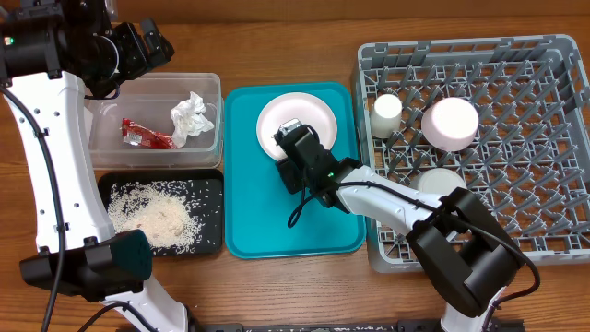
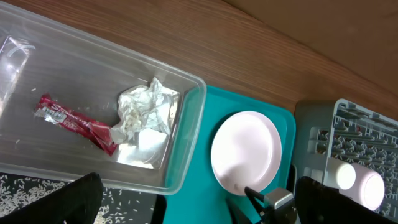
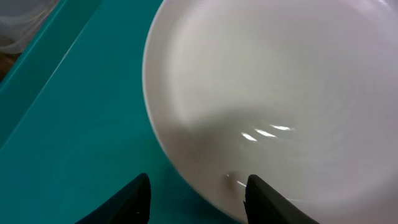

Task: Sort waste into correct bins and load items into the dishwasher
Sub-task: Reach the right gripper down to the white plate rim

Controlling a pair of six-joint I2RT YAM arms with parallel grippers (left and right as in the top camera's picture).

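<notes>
right gripper (image 3: 196, 193): jaws standing apart, straddling the plate (image 1: 309, 112) rim, not clamping it
plate: lying on teal tray (image 1: 249, 217)
left gripper (image 2: 199, 199): hanging wide open over clear tub (image 1: 218, 85)
napkin (image 1: 191, 118), sachet (image 1: 146, 136): lying in tub

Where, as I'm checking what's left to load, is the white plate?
Overhead view: the white plate lies on the far half of the teal tray, between the clear tub on its left and the grey rack on its right.
</notes>
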